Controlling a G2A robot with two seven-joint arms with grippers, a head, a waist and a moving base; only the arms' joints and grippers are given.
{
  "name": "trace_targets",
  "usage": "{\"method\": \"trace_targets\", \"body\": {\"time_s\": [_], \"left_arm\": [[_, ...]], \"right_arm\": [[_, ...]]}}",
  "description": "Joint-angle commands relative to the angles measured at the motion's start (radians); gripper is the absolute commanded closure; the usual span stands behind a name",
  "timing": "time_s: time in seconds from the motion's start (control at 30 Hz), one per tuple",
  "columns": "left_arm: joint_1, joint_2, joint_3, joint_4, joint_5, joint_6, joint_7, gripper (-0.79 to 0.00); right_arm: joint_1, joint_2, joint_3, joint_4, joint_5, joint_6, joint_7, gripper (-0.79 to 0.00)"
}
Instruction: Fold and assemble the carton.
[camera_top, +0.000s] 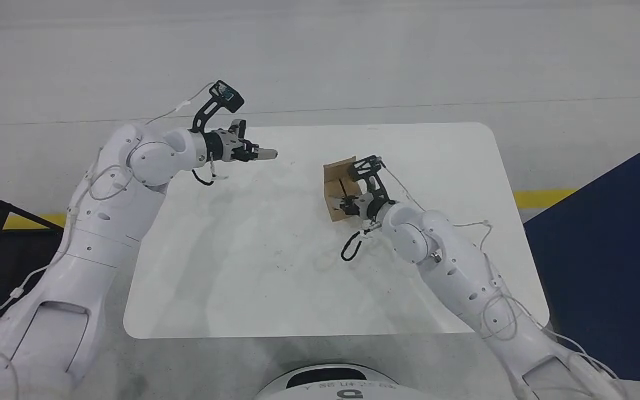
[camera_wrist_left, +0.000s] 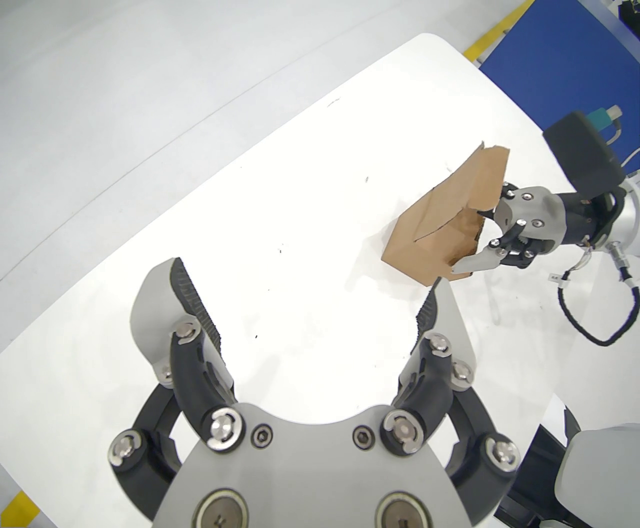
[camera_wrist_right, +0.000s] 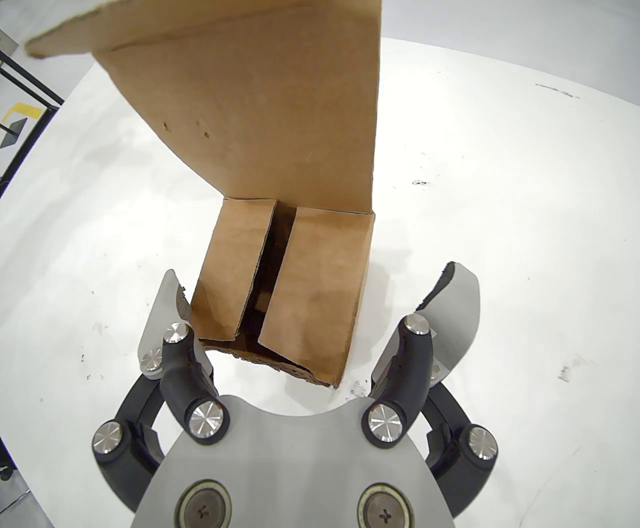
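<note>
The right pincer (camera_wrist_right: 311, 277) is opened wide and holds nothing firmly. The carton (camera_wrist_left: 425, 240) stands between its two fingers. One finger (camera_wrist_right: 167, 305) is at the carton's lower corner, touching it or just beside it, I cannot tell which. The other finger (camera_wrist_right: 457, 295) stays apart from the carton's side wall, with white surface (camera_top: 300, 290) between them.

The carton rests on the far half of the surface, a little to the right of the middle and well away from every edge. Two small flaps are folded inward with a dark gap between them, and one large flap stands upright at the side away from the pincer.

The left pincer (camera_wrist_left: 307, 275) is also wide open and holds nothing. It hangs above the surface near the far edge, on the left side, pointing toward the carton and well apart from it. Between the two pincers there is bare white surface, and the near half, down to the near edge, gives wide room as well. A black cable (camera_top: 350, 245) loops under the right wrist, close above the surface.
</note>
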Motion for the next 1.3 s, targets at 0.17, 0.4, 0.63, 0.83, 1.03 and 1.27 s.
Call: {"method": "trace_targets", "body": {"time_s": [0.17,0.4,0.63,0.83,1.03,1.27], "left_arm": [[0.006,-0.001,-0.006,-0.001,0.0,-0.003,0.014,-0.785],[0.025,0.001,-0.017,0.001,0.002,-0.003,0.025,-0.785],[0.043,0.004,-0.03,-0.003,0.001,-0.002,0.026,-0.785],[0.046,0.0,-0.022,0.005,-0.007,-0.006,0.02,-0.785],[0.037,-0.006,-0.013,0.018,-0.013,-0.01,0.022,-0.785],[0.028,-0.011,-0.008,0.031,-0.012,-0.014,0.022,-0.785]], "right_arm": [[-0.015,-0.002,0.029,-0.007,0.035,-0.031,-0.036,-0.625],[-0.022,-0.004,0.049,0.01,0.059,-0.048,-0.047,-0.662],[0.008,-0.015,0.022,0.031,0.045,-0.034,-0.002,-0.625],[0.035,-0.025,0.003,0.055,0.054,-0.034,0.051,-0.394],[0.031,-0.027,0.009,0.047,0.079,-0.068,0.069,-0.209],[0.001,-0.017,0.037,0.006,0.073,-0.139,0.098,-0.169]]}}
